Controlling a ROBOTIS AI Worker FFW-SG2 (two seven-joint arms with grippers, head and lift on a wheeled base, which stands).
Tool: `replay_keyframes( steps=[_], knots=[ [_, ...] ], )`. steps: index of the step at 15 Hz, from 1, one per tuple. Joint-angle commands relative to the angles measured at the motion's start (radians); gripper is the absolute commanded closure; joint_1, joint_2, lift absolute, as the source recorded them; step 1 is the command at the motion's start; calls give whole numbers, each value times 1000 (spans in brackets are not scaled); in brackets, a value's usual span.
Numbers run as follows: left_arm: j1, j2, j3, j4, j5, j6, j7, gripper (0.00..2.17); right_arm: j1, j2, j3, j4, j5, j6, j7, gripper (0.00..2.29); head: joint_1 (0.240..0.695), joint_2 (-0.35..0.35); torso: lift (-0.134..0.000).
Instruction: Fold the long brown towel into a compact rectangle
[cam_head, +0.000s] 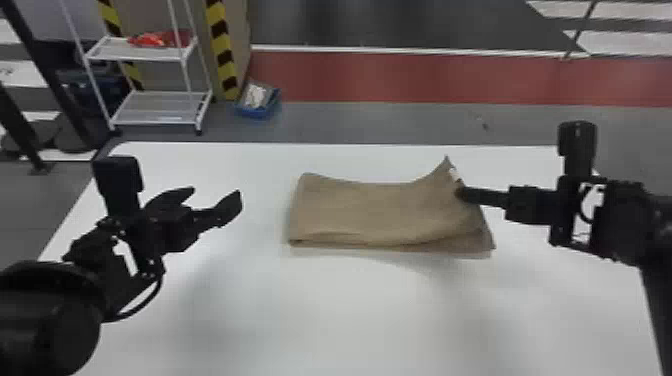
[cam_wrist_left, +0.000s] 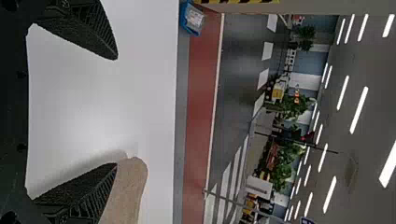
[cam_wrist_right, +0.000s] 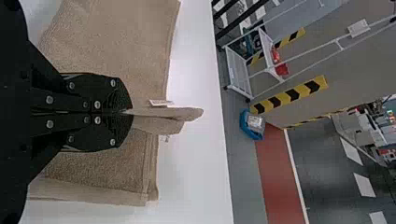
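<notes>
The brown towel (cam_head: 370, 212) lies folded in a wide rectangle on the white table, its right side lifted into a raised corner at the back. My right gripper (cam_head: 461, 194) is at that right side, and in the right wrist view the gripper (cam_wrist_right: 127, 112) is shut on a pinched ridge of the towel (cam_wrist_right: 187, 113), beside a small white tag (cam_wrist_right: 160, 102). Left of the towel, above the table, my left gripper (cam_head: 216, 196) stands open with nothing between its fingers. From the left wrist view, the gripper (cam_wrist_left: 116, 112) is wide apart, a towel end (cam_wrist_left: 128, 186) beyond one finger.
The white table (cam_head: 350, 310) extends around the towel. Behind it on the floor stand a white wheeled shelf (cam_head: 150, 107) holding a red item (cam_head: 160, 39), and a blue bin (cam_head: 257, 107) beside a striped post (cam_head: 220, 45).
</notes>
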Motion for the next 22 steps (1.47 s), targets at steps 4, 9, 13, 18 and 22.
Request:
replay_keyframes(
  steps=[4, 9, 13, 18, 22],
  knots=[
    [1, 2, 4, -3, -1, 9, 0, 70, 17, -34, -81, -70, -61, 46, -3, 1180, 695, -26, -123],
    [11, 1, 4, -3, -6, 9, -2, 70, -7, -32, -47, 98, 5, -43, -3, 1180, 695, -64, -123],
    [17, 2, 11, -5, -6, 9, -2, 70, -24, -28, -32, 147, 46, -53, -3, 1180, 695, -61, -123],
    [12, 4, 11, -3, -9, 9, 0, 70, 54, -18, -84, -9, -62, -43, 5, 1180, 695, -56, -123],
    [11, 5, 12, -3, -9, 12, 0, 70, 47, -31, -144, -73, -110, 9, 0, 1180, 695, -48, -123]
  ],
)
